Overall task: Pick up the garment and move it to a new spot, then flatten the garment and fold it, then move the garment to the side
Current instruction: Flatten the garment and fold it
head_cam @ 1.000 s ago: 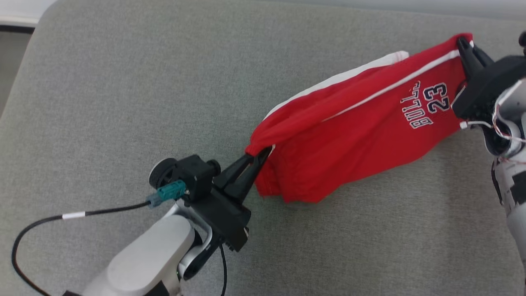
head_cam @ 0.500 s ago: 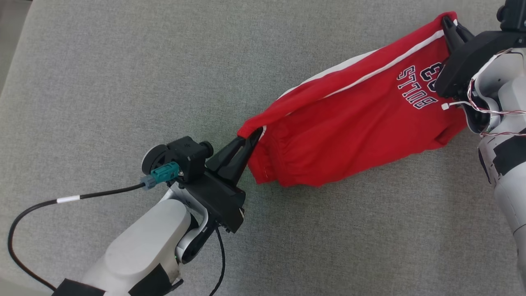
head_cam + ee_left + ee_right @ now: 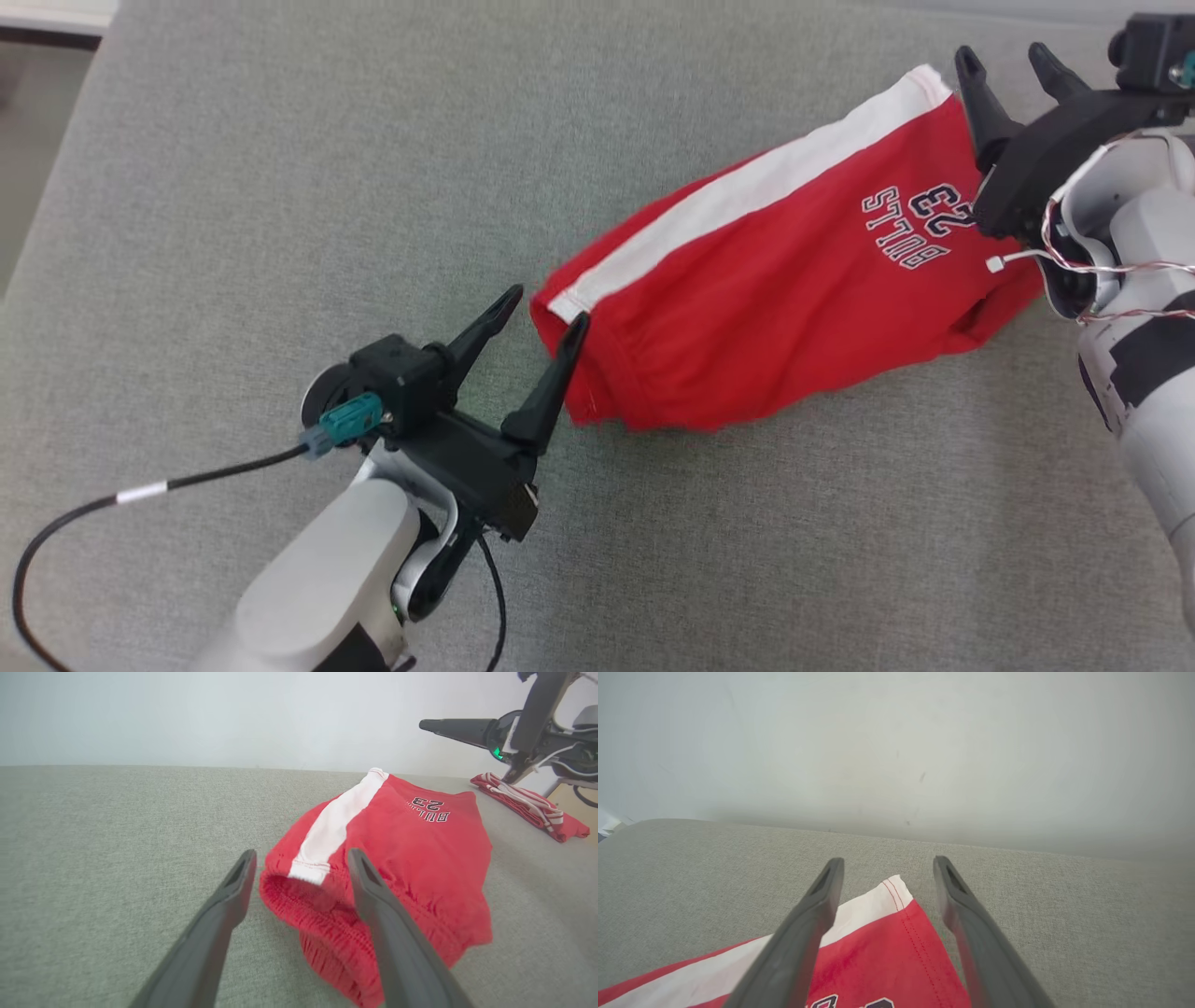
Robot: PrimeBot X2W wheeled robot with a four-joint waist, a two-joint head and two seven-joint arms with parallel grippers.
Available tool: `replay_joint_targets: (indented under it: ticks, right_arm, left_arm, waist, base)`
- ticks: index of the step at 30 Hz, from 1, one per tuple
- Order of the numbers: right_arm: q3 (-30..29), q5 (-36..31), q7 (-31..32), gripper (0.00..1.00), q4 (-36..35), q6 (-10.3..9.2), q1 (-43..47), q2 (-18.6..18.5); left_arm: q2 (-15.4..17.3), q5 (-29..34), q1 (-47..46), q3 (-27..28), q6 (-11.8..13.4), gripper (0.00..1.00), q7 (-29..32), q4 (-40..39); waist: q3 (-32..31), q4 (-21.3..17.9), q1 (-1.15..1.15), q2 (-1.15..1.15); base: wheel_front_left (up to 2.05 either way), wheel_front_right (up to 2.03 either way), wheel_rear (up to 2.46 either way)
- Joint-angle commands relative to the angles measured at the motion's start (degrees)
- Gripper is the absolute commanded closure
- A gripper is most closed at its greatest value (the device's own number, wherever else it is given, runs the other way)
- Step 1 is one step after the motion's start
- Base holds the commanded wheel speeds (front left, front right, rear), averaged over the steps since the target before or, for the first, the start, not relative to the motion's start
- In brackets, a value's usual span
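- On the grey fabric surface [image 3: 280, 187], the red shorts [image 3: 775, 308] are laid with their long axis slanting from the waistband at lower left to the hem at upper right.
- In the left wrist view, a second folded red garment [image 3: 528, 807] is seen beyond the shorts.
- The left gripper [image 3: 548, 308] is held low at the waistband and the right gripper [image 3: 1002, 54] above the hem corner; both sets of jaws are released, with nothing grasped.

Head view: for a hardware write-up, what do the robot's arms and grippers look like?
The left gripper and right gripper each have two long, tapering black fingers. Forearms are pale grey; the right forearm has a black band. A black cable with a white tag meets a teal connector at the left wrist; red-and-white wires loop at the right.
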Motion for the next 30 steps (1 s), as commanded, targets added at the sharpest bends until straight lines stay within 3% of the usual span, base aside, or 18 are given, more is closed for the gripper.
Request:
replay_joint_targets:
  ticks: [1, 6, 14, 21, 30]
  right_arm:
    - [0.7, 1.1, -0.6, 0.00, 0.2, -0.17, 1.1, -0.7]
    - [3.3, 4.2, -2.3, 0.00, -0.8, -0.17, 3.4, -2.8]
    - [6.0, 8.2, -3.9, 0.00, -0.3, -0.17, 8.8, -6.3]
    - [8.0, 11.1, -3.9, 0.00, 0.6, -0.17, 12.1, -6.2]
    - [10.0, 12.1, -1.1, 0.00, 4.9, -0.17, 12.4, -4.1]
  left_arm:
    - [-0.6, 0.6, 1.8, 1.2, 0.1, 0.00, -0.2, -0.2]
    - [-1.1, 3.8, 6.4, 7.0, 1.1, 0.00, -0.2, -3.4]
    - [-2.6, 13.8, 16.0, 22.1, 4.0, 0.00, -0.2, -14.1]
    - [-6.0, 20.8, 22.5, 30.9, 3.3, 0.00, -0.2, -17.4]
    - [-9.8, 25.6, 25.6, 35.6, 1.3, 0.00, -0.2, -16.8]
  waist:
    - [-1.6, -0.1, 0.00, -0.01]
    - [-3.8, 0.0, 0.00, -0.01]
    - [-5.8, -0.4, 0.00, -0.01]
    - [-6.1, -0.7, 0.00, -0.01]
    - [-5.2, 0.0, 0.00, -0.01]
  base:
    - [0.00, 0.00, 0.00]
    - [0.00, 0.00, 0.00]
    - [0.00, 0.00, 0.00]
    - [0.00, 0.00, 0.00]
    - [0.00, 0.00, 0.00]
